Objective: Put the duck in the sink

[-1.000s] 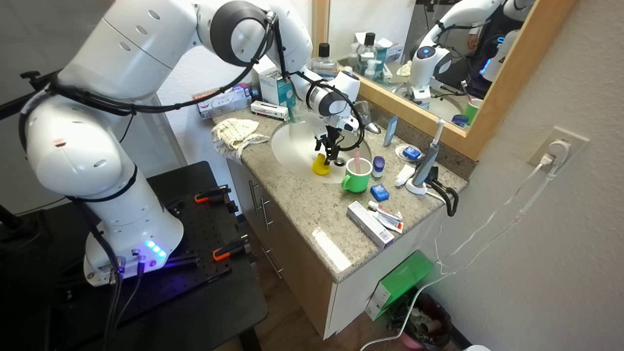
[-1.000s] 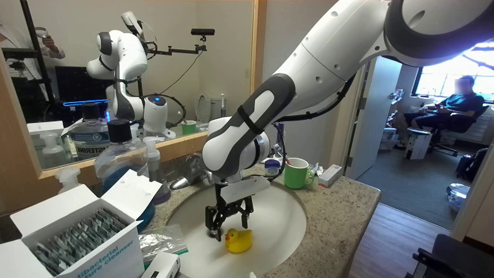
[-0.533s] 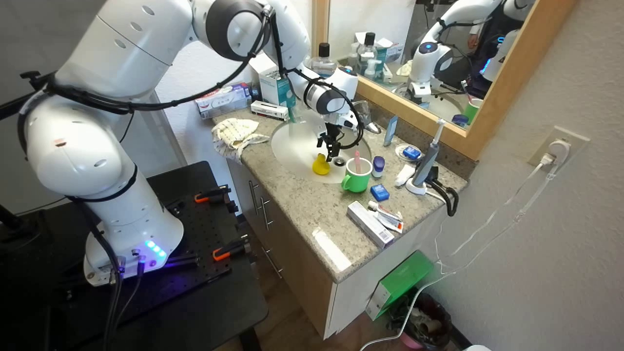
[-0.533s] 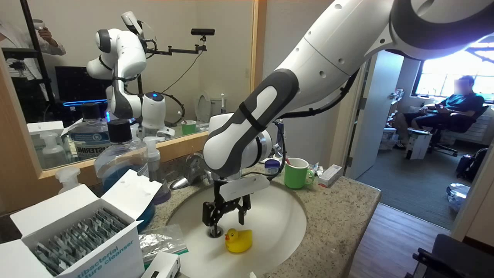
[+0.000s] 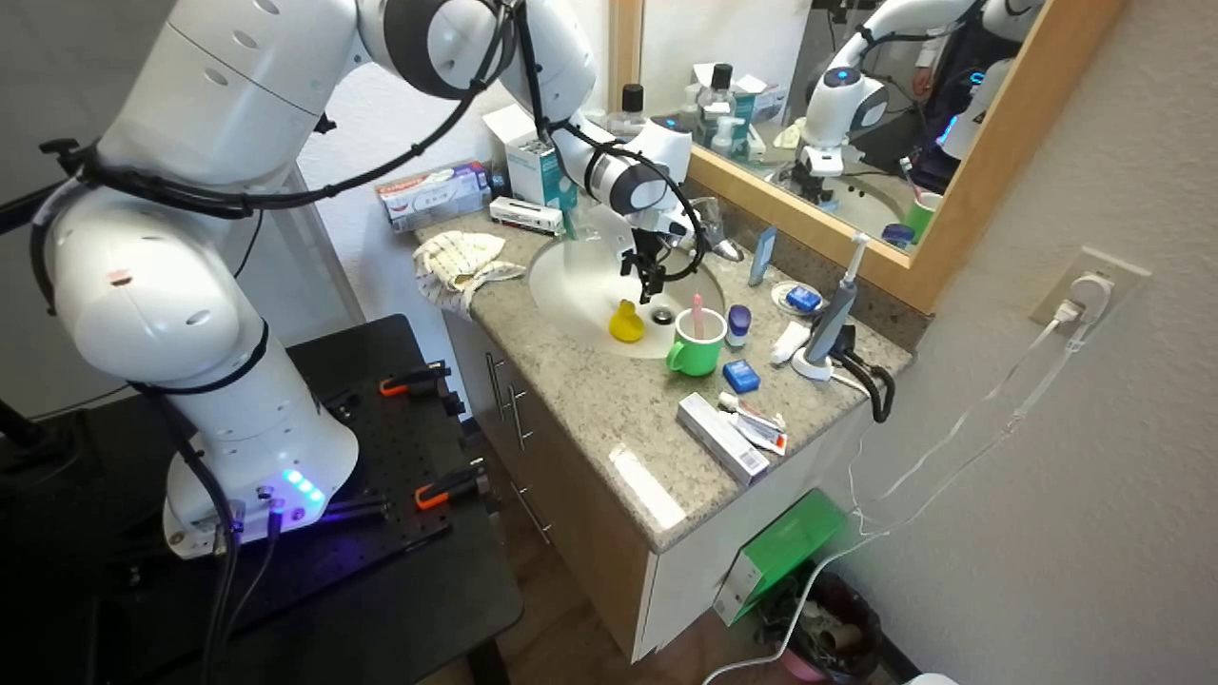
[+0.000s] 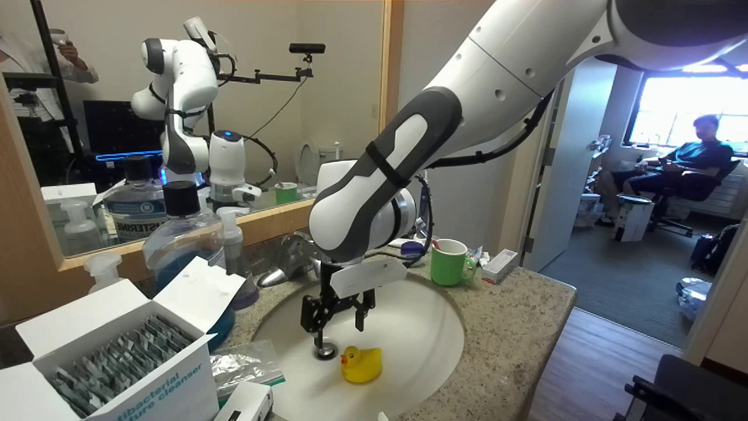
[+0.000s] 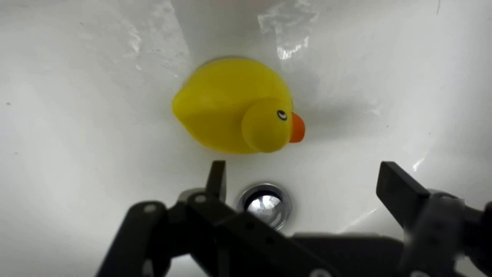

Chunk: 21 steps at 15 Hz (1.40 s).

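One duck (image 6: 361,365) is sitting upright in the sink (image 6: 421,333), toward the front edge of the bench (image 5: 599,409); beyond, your fingers (image 7: 399,188) are hanging spread and empty. Placing is looking done, so only your retreat is remaining, probably calling for a straight lift clear of the faucet (image 6: 294,256) at the rear edge.

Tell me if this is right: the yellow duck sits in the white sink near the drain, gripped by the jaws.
Not gripped: the wrist view shows the jaws open and the duck outside them. It does sit in the sink near the drain.
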### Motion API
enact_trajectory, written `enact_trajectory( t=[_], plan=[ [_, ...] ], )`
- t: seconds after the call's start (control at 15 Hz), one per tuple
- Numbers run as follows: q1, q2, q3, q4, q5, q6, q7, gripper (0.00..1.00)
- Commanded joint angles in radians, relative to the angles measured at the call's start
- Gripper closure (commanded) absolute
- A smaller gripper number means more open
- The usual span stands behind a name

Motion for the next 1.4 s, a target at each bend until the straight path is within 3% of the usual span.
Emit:
enact_trajectory(
  t=[0.0,0.07,1.33],
  plan=[
    [0.011,-0.06,-0.01,-0.085,0.009,0.05,0.005,0.0],
    [0.007,-0.006,-0.007,-0.013,0.008,0.012,-0.005,0.0],
    [0.007,-0.018,-0.008,-0.036,0.008,0.028,-0.005,0.0]
  ],
)
